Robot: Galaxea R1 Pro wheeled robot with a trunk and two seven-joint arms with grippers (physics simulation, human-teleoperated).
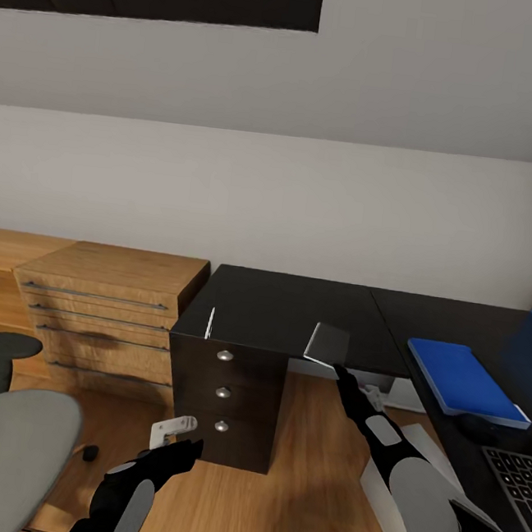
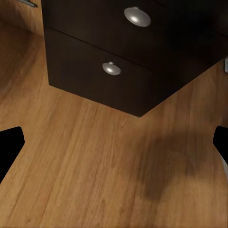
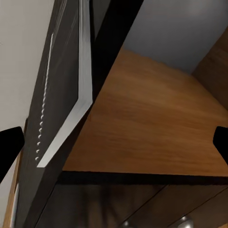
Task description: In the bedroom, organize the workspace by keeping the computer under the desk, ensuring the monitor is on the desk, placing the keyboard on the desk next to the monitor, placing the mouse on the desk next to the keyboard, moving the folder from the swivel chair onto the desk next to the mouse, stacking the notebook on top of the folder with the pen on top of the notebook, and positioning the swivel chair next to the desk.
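Folder (image 1: 466, 380) on desk (image 1: 294, 306), keyboard (image 1: 518, 481) nearer.

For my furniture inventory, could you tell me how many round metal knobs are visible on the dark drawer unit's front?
3, stacked vertically in the head view: top knob, middle knob, bottom knob. None looks hidden, though the left arm crosses near the unit's base.
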